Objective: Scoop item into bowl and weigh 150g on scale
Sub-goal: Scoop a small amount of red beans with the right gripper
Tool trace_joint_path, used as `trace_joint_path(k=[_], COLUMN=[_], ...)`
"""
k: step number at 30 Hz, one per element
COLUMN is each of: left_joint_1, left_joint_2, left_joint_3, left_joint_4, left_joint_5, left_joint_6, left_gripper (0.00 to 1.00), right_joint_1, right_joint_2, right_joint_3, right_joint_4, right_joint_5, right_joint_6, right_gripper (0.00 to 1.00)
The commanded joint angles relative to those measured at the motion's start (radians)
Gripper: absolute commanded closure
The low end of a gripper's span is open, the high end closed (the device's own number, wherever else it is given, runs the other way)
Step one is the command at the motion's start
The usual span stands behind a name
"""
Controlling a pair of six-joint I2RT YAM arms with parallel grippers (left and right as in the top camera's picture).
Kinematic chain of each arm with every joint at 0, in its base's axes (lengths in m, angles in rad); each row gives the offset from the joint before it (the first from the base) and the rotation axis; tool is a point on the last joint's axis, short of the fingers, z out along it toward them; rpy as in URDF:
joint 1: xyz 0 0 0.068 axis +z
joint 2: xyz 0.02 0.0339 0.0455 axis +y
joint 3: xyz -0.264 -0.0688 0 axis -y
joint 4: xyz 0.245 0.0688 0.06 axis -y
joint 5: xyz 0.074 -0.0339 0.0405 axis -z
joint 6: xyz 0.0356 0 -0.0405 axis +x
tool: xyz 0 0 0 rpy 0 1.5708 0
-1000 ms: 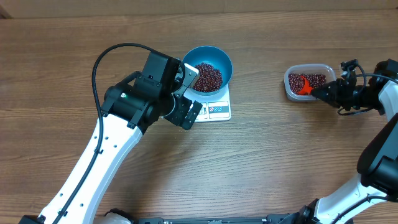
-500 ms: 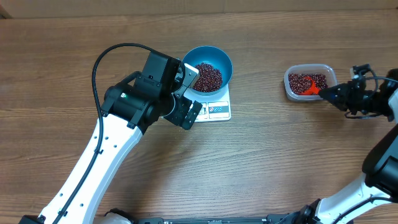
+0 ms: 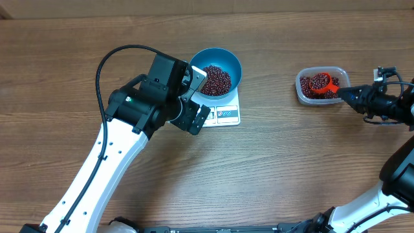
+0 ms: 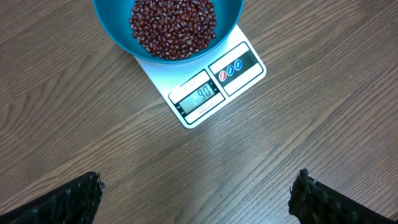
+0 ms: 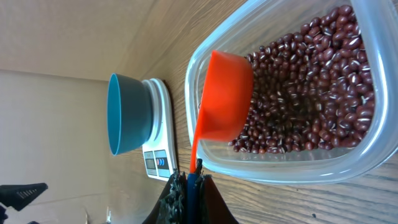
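The blue bowl (image 3: 217, 68) stands on the white scale (image 3: 228, 115) and holds a heap of red-brown beans (image 3: 217, 79). In the left wrist view the scale (image 4: 214, 87) has a lit display, and the bowl (image 4: 118, 31) is at the top. My left gripper (image 3: 202, 98) hovers open just left of the scale, its fingertips (image 4: 84, 193) wide apart over bare wood. My right gripper (image 3: 347, 94) is shut on the handle of the orange scoop (image 3: 320, 83). The scoop's cup sits in the clear tub (image 3: 301, 92), filled with beans. From the right wrist, the scoop (image 5: 224, 96) lies against the tub's beans (image 5: 311, 93).
The clear tub (image 5: 298, 171) stands at the right of the wooden table, well apart from the scale (image 5: 158, 134) and the bowl (image 5: 127, 112). The left arm's black cable (image 3: 103, 61) loops over the table's left half. Bare wood lies between scale and tub.
My right gripper has pulled back to the right, and the scoop has turned from tilted to cup-up with beans in it. The left arm has not moved.
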Motion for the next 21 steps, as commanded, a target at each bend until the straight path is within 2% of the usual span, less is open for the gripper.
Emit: trace_joint_path(k=[1,21], left_joint_1=[0.001,0.001], left_joint_2=[0.007,0.007], left_joint_3=[-0.007,-0.007], left_joint_4=[0.003,0.003], left_joint_5=[0.015,0.015], left_joint_6=[0.022,0.022], left_gripper=[0.00,0.00], right_joint_1=[-0.004,-0.004], right_joint_2=[0.002,0.002], right_joint_3=[-0.007,-0.007], right_joint_4=[-0.006,-0.060], right_joint_5=[-0.066,-0.167], right_joint_6=[-0.015,-0.068], right_gripper=[0.96,0.96])
